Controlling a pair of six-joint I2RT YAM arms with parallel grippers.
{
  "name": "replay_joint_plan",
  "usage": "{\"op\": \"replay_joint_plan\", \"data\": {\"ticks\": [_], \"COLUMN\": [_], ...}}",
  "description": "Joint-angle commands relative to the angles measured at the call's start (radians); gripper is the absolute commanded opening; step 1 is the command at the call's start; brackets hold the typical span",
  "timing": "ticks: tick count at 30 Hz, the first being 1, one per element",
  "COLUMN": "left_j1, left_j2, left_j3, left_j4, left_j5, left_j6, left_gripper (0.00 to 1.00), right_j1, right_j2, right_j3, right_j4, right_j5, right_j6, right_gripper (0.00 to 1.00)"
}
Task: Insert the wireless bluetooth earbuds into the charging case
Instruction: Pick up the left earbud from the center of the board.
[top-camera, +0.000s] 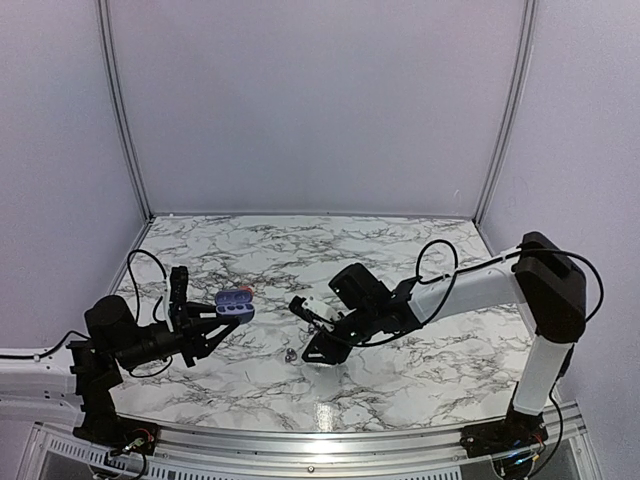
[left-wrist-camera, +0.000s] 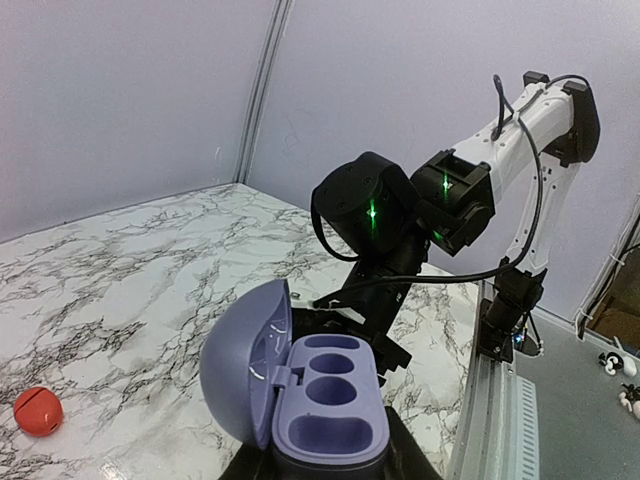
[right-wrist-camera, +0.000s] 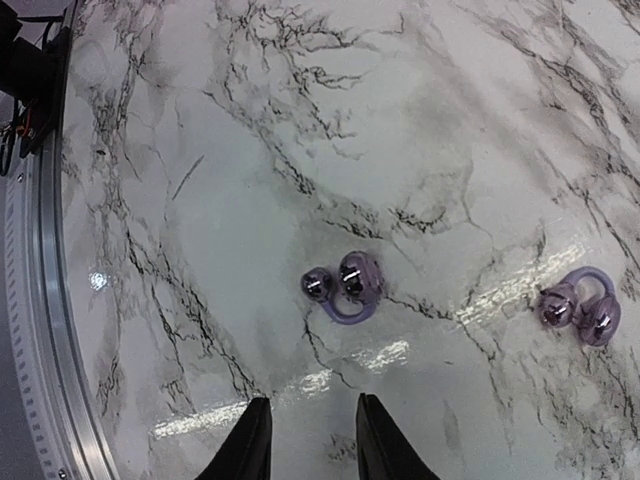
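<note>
From above, the left gripper (top-camera: 222, 312) clamps an open lilac charging case (top-camera: 234, 303) held off the marble table (top-camera: 400, 250). A tiny speck (top-camera: 290, 354) on the marble nearby is probably an earbud.

The left wrist camera shows the case's lid swung back and both wells empty.

Under the right wrist, a lilac-and-chrome earbud (right-wrist-camera: 342, 287) lies beyond the right gripper (right-wrist-camera: 308, 440). Its fingers are narrowly parted and hold nothing. A second earbud (right-wrist-camera: 580, 310) lies well to the side.

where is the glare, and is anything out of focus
right wrist: glare streaks on the marble table beside the centre earbud and the edge earbud, both sharp; left wrist: open charging case crisp, green light spots on the right arm; top external: faint sheen near the front edge
</note>
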Motion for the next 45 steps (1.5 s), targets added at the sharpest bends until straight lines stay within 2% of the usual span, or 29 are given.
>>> {"op": "replay_joint_plan", "data": {"ticks": [1, 21, 32, 45], "left_j1": [0.007, 0.007, 0.007, 0.007], "left_j2": [0.007, -0.012, -0.019, -0.017], "left_j3": [0.005, -0.009, -0.018, -0.015], "left_j4": [0.036, 0.036, 0.036, 0.037], "left_j5": [0.003, -0.009, -0.013, -0.018], "left_j6": [0.020, 0.023, 0.025, 0.027], "left_gripper": [0.00, 0.00, 0.00, 0.00], "right_j1": [0.010, 0.042, 0.083, 0.085], "right_j2": [0.030, 0.218, 0.247, 0.198], "right_j3": [0.055, 0.251, 0.305, 0.274], "right_j4": [0.035, -0.020, -0.115, -0.103], "right_j5": [0.044, 0.049, 0.137, 0.091], "right_j6": [0.065, 0.053, -0.015, -0.029], "right_gripper": [0.29, 0.24, 0.25, 0.06]}}
